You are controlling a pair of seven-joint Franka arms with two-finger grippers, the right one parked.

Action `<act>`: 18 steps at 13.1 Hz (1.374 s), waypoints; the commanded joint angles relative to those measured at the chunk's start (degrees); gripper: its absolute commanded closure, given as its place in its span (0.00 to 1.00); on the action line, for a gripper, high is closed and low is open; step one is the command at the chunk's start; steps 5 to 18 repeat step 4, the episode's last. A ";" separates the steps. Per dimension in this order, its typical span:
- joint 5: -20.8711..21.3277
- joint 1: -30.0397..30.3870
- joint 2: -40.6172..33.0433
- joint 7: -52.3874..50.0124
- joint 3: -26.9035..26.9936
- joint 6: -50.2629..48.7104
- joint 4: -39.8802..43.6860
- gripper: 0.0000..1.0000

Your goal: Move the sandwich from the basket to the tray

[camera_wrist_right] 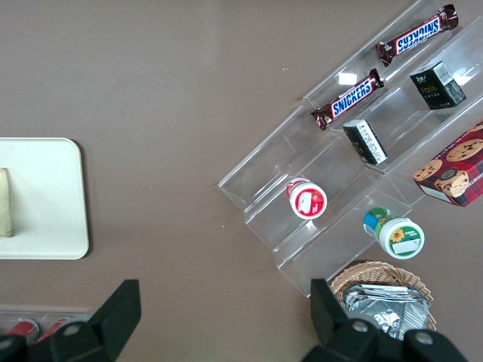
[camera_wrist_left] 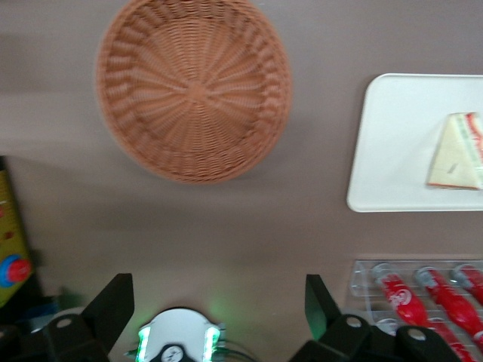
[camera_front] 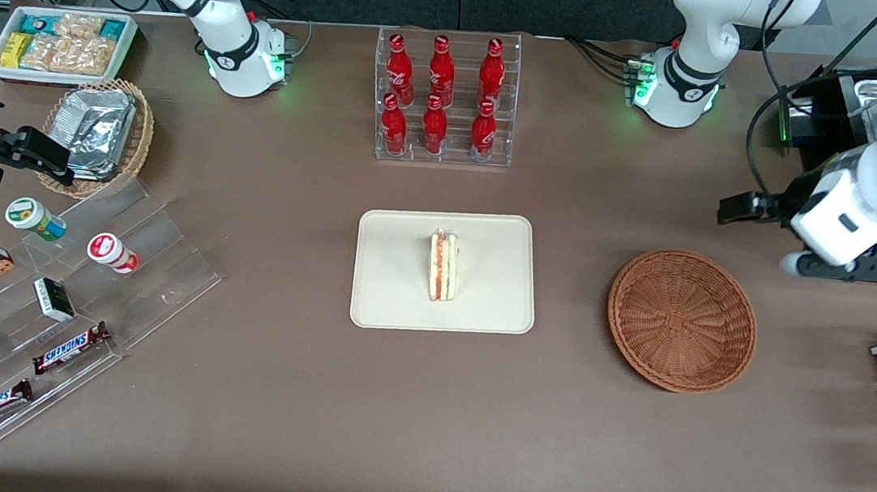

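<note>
Sandwich: I see the small triangular wedge of pale bread with red and green filling (camera_front: pixel 442 266) lying on the flat cream rectangular tray with rounded corners (camera_front: pixel 391 306), near its middle, cut edge showing. The wrist camera shows it there too (camera_wrist_left: pixel 457 151), with nothing touching it.

Basket: the wide shallow round bowl of reddish-brown wicker (camera_front: pixel 682 320) is empty. It sits beside the tray toward my working arm's end of the table, a bare strip of brown table (camera_front: pixel 558 422) between the two.

Gripper: my left arm's two-finger gripper (camera_wrist_left: pixel 219 309) is high above the table near the arm's base, well apart from both basket and tray. Its black fingers (camera_wrist_left: pixel 113 305) stand wide apart and hold nothing.

Step in hand: I judge the transfer done, since the sandwich rests on the tray and the claw is clear of it; I am at the retreat or parked end of the task.

Next move: I reckon nothing further is needed with the sandwich. At most I would hold the arm up and away, so it does not sweep over the rack of red bottles (camera_front: pixel 444 100) close by.
</note>
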 commanded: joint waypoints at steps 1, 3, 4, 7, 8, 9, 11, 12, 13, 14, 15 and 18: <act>2.76 1.80 -3.85 0.40 -2.16 -1.37 -1.76 0.00; 3.72 1.80 -6.13 0.49 -1.81 -1.81 -1.58 0.00; 3.81 1.80 -6.92 0.58 -1.12 -2.33 -1.67 0.00; 3.81 1.80 -6.92 0.58 -1.12 -2.33 -1.67 0.00; 3.81 1.80 -6.92 0.58 -1.12 -2.33 -1.67 0.00; 3.81 1.80 -6.92 0.58 -1.12 -2.33 -1.67 0.00; 3.81 1.80 -6.92 0.58 -1.12 -2.33 -1.67 0.00; 3.81 1.80 -6.92 0.58 -1.12 -2.33 -1.67 0.00; 3.81 1.80 -6.92 0.58 -1.12 -2.33 -1.67 0.00; 3.81 1.80 -6.92 0.58 -1.12 -2.33 -1.67 0.00; 3.81 1.80 -6.92 0.58 -1.12 -2.33 -1.67 0.00; 3.81 1.80 -6.92 0.58 -1.12 -2.33 -1.67 0.00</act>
